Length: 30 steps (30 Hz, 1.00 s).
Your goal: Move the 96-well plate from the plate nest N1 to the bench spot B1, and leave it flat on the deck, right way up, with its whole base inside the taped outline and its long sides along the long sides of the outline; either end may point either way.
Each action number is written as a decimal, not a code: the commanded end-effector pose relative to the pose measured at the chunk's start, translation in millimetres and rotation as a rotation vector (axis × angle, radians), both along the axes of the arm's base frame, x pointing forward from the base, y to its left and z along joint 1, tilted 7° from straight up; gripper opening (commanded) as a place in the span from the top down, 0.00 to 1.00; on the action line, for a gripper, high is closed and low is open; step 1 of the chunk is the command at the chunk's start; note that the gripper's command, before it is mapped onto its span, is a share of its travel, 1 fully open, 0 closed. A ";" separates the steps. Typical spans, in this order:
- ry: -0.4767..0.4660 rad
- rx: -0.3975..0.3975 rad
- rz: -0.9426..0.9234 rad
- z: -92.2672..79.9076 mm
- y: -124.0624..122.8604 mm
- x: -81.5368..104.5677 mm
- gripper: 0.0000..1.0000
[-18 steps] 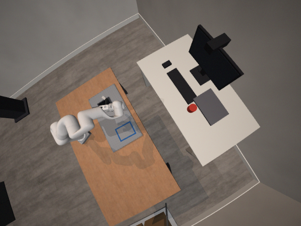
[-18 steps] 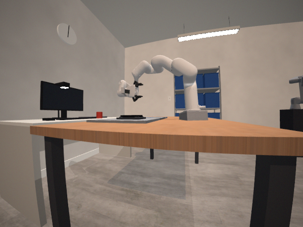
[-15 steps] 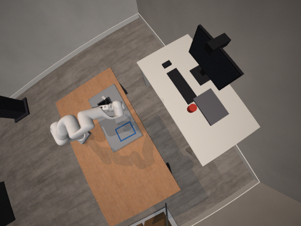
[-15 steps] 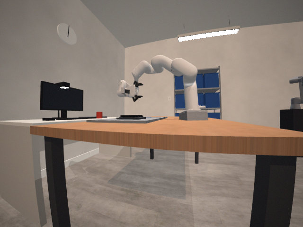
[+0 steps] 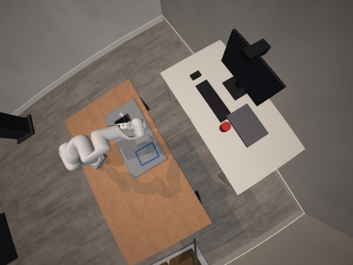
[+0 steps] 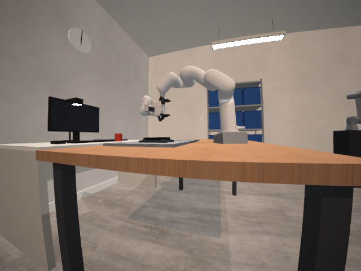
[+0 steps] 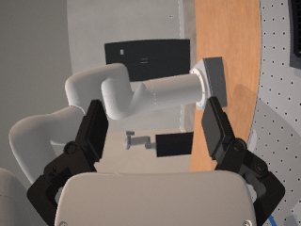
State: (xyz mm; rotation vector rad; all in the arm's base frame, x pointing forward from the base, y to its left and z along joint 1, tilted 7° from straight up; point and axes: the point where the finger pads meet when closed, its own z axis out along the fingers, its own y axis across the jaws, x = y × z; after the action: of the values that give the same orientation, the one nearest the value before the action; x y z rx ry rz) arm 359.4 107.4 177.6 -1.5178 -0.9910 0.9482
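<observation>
The black plate nest N1 [image 5: 122, 118] sits at the far end of the grey perforated deck mat [image 5: 133, 139]. It also shows in the side view [image 6: 155, 140] and at the right edge of the wrist view [image 7: 295, 25]. The black thing on it [image 5: 122, 114] is the 96-well plate; the arm's wrist hides most of it. The blue taped outline B1 [image 5: 146, 154] lies on the mat's near half and holds nothing. My gripper [image 6: 166, 108] is open and empty, high above the nest, with its fingers turned sideways toward the robot base.
The arm's base [image 6: 230, 136] stands on the wooden table beside the mat. A white desk [image 5: 230, 120] to the side holds a monitor [image 5: 250, 68], a keyboard and a red cup [image 5: 224, 126]. A shelf with blue bins [image 6: 247, 108] stands at the back wall.
</observation>
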 end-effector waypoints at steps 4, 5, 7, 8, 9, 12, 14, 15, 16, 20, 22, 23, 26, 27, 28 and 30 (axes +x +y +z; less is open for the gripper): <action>-0.046 -0.160 -0.004 -21.2 4.9 -3.1 0.00; -0.054 -0.193 -0.005 -21.2 4.9 -3.1 0.00; -0.073 -0.256 -0.009 -31.1 6.2 -4.5 0.00; -0.082 -0.288 -0.010 -32.6 6.4 -4.7 0.00; -0.092 -0.320 -0.013 -37.6 6.9 -5.2 0.00; -0.123 -0.415 -0.021 -43.6 7.6 -5.8 0.00; -0.147 -0.476 -0.029 -53.5 8.4 -6.4 0.00; -0.147 -0.476 -0.029 -53.5 8.4 -6.4 0.00; -0.147 -0.476 -0.029 -53.5 8.4 -6.4 0.00; -0.199 -0.597 -0.050 -68.9 9.5 -6.2 0.00; -0.226 -0.657 -0.062 -73.2 9.8 -5.9 0.00; -0.240 -0.686 -0.068 -73.2 9.8 -5.9 0.00; -0.287 -0.772 -0.091 -81.8 10.6 -4.8 0.00; -0.303 -0.799 -0.100 -86.7 11.2 -3.7 0.00; -0.320 -0.827 -0.109 -89.7 11.6 -3.0 0.00; -0.355 -0.880 -0.130 -94.3 12.5 -1.5 0.00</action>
State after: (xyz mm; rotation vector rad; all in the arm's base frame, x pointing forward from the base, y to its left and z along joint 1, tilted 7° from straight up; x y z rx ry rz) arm 355.0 117.9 91.3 -2.3926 -0.7563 1.1382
